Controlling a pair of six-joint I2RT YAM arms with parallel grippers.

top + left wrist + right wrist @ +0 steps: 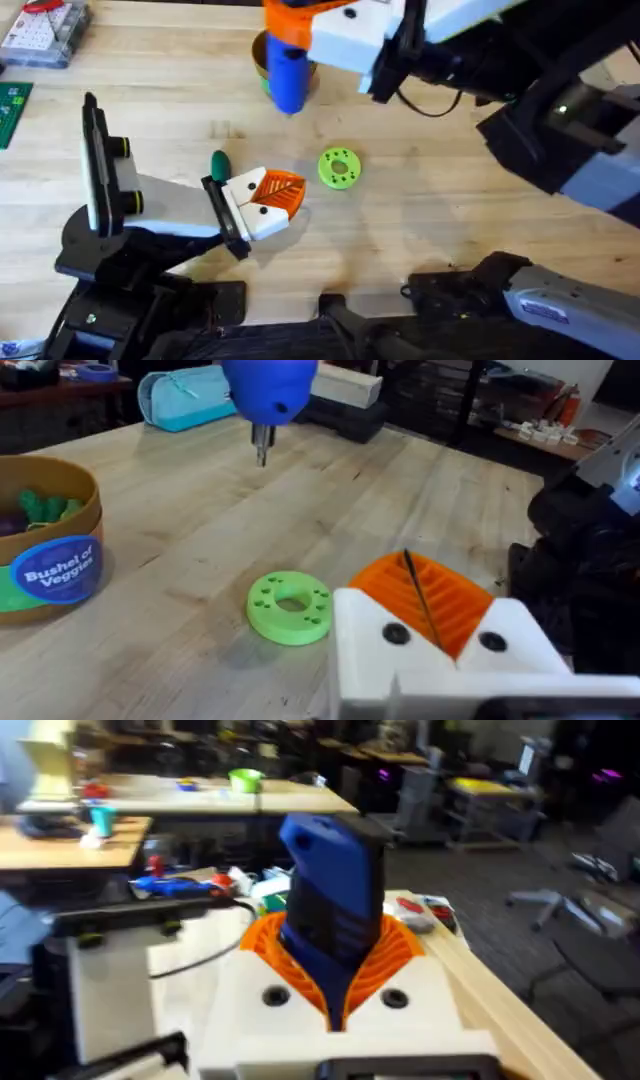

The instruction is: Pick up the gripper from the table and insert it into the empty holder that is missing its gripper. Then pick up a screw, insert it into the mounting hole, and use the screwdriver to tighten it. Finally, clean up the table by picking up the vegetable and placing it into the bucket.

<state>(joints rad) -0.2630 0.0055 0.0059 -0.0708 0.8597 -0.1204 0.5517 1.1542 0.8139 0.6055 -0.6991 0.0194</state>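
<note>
Over the left of the tabletop (pixel 420 230) is the left arm with its orange fingers, the vegetable (pixel 219 163) just beside it and a green disc (pixel 338 167) to its right. The left wrist view adds a veggie bucket (pixel 50 550) (label readable) and the screwdriver (pixel 268 390) tip hanging above the wood. The right tool (pixel 335 985) is clamped on the screwdriver; whether the left tool (pixel 440 615) is apart or together, I cannot tell.
</note>
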